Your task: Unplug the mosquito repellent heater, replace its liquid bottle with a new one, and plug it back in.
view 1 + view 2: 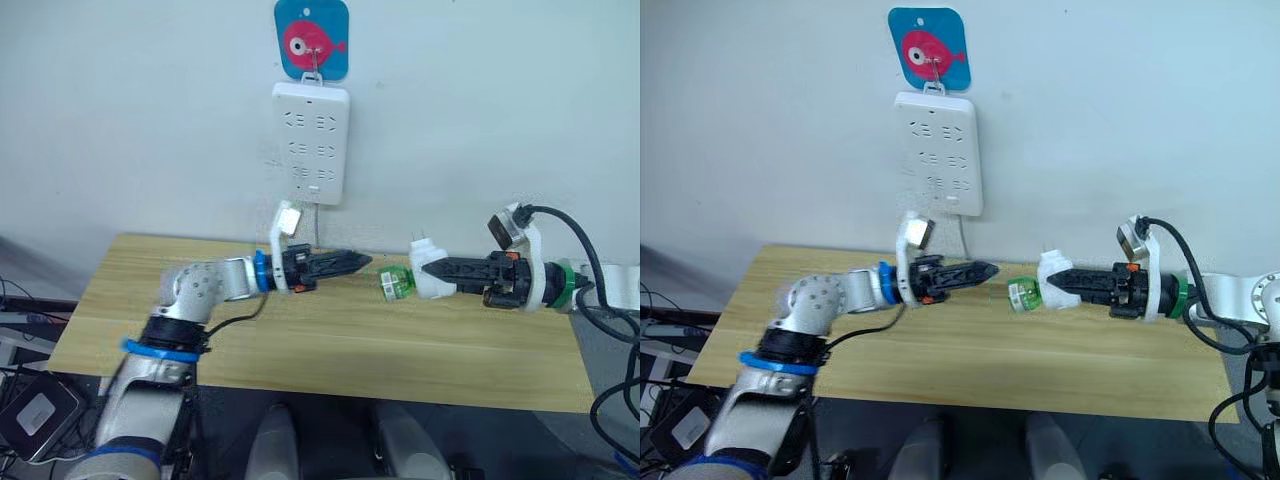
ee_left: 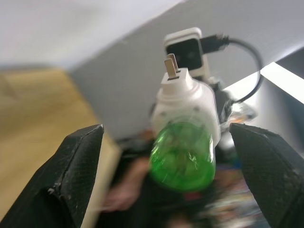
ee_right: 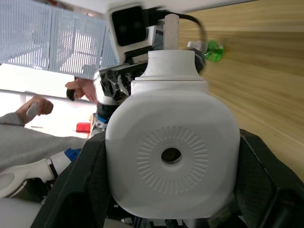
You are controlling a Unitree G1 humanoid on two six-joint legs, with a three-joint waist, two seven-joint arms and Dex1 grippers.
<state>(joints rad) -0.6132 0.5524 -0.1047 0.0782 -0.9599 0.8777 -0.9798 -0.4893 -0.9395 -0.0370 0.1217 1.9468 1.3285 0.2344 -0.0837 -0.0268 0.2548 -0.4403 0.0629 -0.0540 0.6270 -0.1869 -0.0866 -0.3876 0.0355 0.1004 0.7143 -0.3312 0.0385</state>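
Heater unplugged, bottle not yet out

Left end effector (image 1: pixel 362 262) hovers over the tabletop's (image 1: pixel 300 340) far edge, empty; the head views suggest fingers together, but its wrist view shows them well apart either side of the bottle, so I take them as apart. Right end effector (image 1: pixel 432 272) is clamped on the mosquito repellent heater (image 1: pixel 428 268), held in the air above the far edge, plug prongs up. Its liquid bottle (image 1: pixel 396 283) sits in the heater, pointing at the left end effector.

Handling, as I judge: heater is light, stiff, smooth plastic; bottle small, slick, likely threaded, so grip its round body and twist.

Tabletop is pale wood. Power strip (image 1: pixel 311 143) hangs on the white wall behind, under a fish sign (image 1: pixel 312 38).
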